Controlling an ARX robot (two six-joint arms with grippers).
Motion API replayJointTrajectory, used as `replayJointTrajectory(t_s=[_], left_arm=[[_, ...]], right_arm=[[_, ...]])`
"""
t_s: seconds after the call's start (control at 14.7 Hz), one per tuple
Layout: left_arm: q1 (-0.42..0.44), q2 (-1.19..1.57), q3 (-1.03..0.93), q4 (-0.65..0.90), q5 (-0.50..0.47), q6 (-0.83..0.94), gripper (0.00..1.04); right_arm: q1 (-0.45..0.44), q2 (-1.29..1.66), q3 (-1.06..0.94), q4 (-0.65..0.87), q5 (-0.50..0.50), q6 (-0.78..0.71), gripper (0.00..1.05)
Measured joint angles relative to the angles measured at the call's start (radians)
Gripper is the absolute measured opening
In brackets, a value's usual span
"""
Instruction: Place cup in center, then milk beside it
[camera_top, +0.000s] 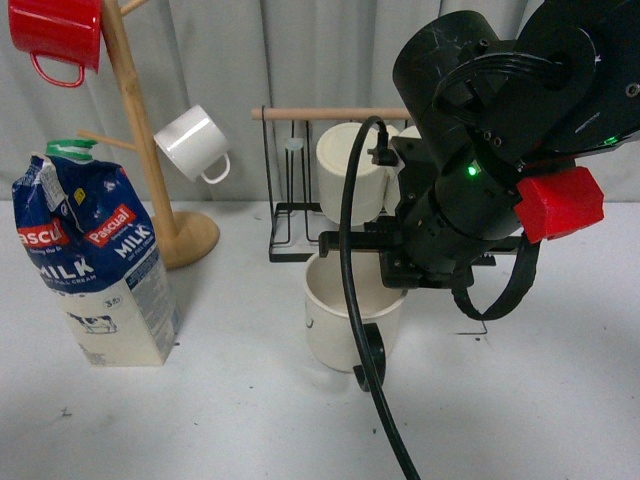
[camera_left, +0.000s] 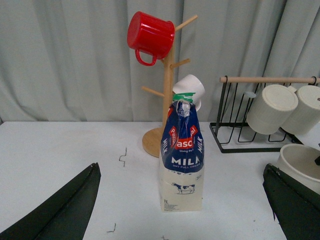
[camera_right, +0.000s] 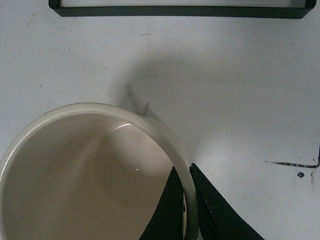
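Note:
The cup (camera_top: 335, 320) is a wide cream mug with a black handle, standing upright at mid-table in front of the rack. My right gripper (camera_right: 186, 210) is shut on the cup's rim (camera_right: 150, 130), one finger inside and one outside. In the front view the right arm (camera_top: 480, 170) covers the cup's right side. The milk (camera_top: 90, 260), a blue and white carton with a green cap, stands at the left. It shows upright in the left wrist view (camera_left: 181, 160), ahead of and between my open left gripper's (camera_left: 182, 210) wide-spread fingers, apart from them.
A wooden mug tree (camera_top: 150, 150) holds a red mug (camera_top: 55, 35) and a white mug (camera_top: 192, 143) at the back left. A black wire rack (camera_top: 290, 200) with a wooden bar holds ribbed cream mugs (camera_top: 350, 165) behind the cup. A black cable (camera_top: 350, 280) hangs before the cup.

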Motion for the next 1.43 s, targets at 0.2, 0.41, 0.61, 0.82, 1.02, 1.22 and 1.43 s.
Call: replayJointTrajectory(t_s=[0.2, 0.41, 0.61, 0.82, 1.02, 1.22, 1.43], left_arm=[[0.000, 0.000, 0.000, 0.000, 0.000, 0.000, 0.98], [0.000, 0.000, 0.000, 0.000, 0.000, 0.000, 0.98], [0.000, 0.000, 0.000, 0.000, 0.000, 0.000, 0.98], [0.000, 0.000, 0.000, 0.000, 0.000, 0.000, 0.98], [0.000, 0.000, 0.000, 0.000, 0.000, 0.000, 0.98], [0.000, 0.000, 0.000, 0.000, 0.000, 0.000, 0.98], [0.000, 0.000, 0.000, 0.000, 0.001, 0.000, 0.98]], right_arm=[[0.000, 0.001, 0.000, -0.004, 0.001, -0.002, 0.03], [0.000, 0.005, 0.002, -0.009, 0.002, -0.005, 0.17], [0.000, 0.016, 0.017, -0.017, 0.004, -0.009, 0.55], [-0.003, -0.041, -0.019, 0.041, -0.041, 0.000, 0.97], [-0.014, -0.243, -0.123, 0.164, -0.091, -0.003, 0.98], [-0.034, -0.463, -0.262, 0.336, -0.139, -0.023, 0.98], [-0.041, -0.671, -0.496, 0.665, 0.032, -0.113, 0.87]])
